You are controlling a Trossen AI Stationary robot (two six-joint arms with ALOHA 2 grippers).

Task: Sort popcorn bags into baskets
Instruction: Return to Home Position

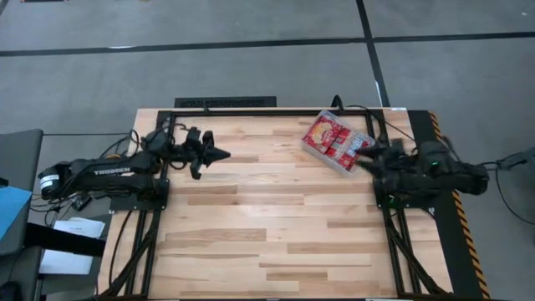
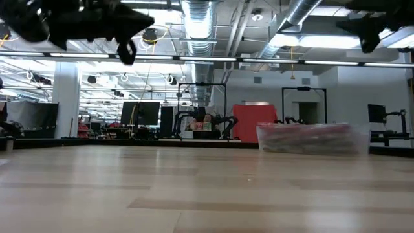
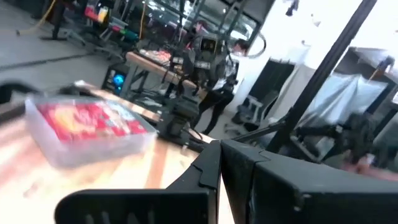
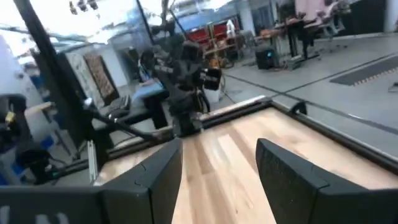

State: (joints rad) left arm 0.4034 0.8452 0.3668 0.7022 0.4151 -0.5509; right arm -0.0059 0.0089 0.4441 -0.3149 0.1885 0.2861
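1. The wooden table (image 1: pixel 251 242) shows only bare planks across its near half, and no loose packet is visible anywhere on it.
2. Midway back, near the left edge, the left gripper (image 1: pixel 224 155) hangs above the wood. Its fingers (image 3: pixel 208 165) are pressed together and hold nothing. This arm is moving.
3. Towards the right edge, the right gripper (image 1: pixel 366 160) hovers off the table, just beside the basket's right-hand end. In the right wrist view its fingers (image 4: pixel 155 171) stand well apart. Only table planks show between them, so it grips and touches nothing.
4. Farther back, close to the far edge and right of centre, the basket (image 1: pixel 309 149) lies askew to the table's sides. The popcorn bags (image 1: pixel 333 138) lie flat inside it, red faces up, and the low view shows them stacked behind the clear wall.
5. Beyond the far edge lies an open workshop with other rigs and benches.
6. Judgement: the sorting looks finished, and the step in hand is the return to rest. The next move calls for the right arm to fold back towards its base at the right edge, lifting clear so no finger catches the basket's corner.
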